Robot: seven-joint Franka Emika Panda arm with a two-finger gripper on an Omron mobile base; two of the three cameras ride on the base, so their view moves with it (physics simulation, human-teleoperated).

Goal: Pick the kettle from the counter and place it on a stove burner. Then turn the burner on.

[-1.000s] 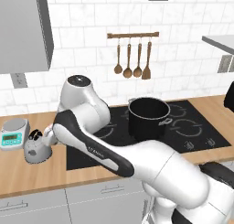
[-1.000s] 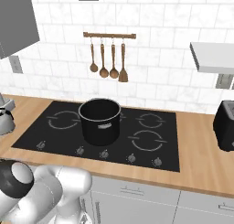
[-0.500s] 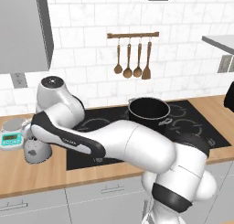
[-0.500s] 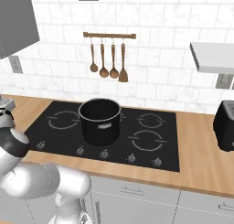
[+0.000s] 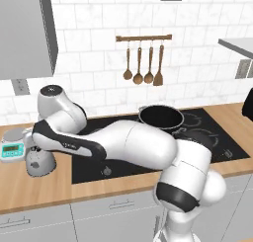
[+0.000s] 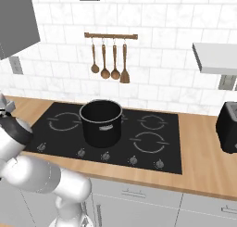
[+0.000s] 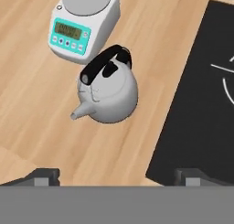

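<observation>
1. Scale [image 7: 83, 24] sits at far left on the table [image 7: 36, 104], just beside the kettle [image 7: 109, 94]; kettle handle [image 7: 104, 63] arches toward it. Risk: a finger coming down on the scale side clips the scale or shoves it.
2. Kettle stands upright on the table, between scale and cooktop [image 7: 201, 104], spout [image 7: 78, 112] pointing off toward the table's bare side. Handle runs diagonal in the hand view, so if the wrist isn't rolled to match, the fingers straddle it badly and the kettle tips or spins.
3. Hand [image 7: 116, 175] hovers above the kettle, released and spread wide, holding nothing; fingertips [image 7: 43, 175] only just show at the bottom edge. Kettle is off-centre, so a straight descent likely misses the handle and lands on the dome.
4. Arm is stretched far out to the left end of the table; the carry to the right looks like a long swing.
5. Black pot [image 6: 101, 122] stands mid-cooktop. The near right burner [image 6: 149, 142] is free; swinging low risks hitting the pot, and a loose handle grip lets the kettle swing.
</observation>
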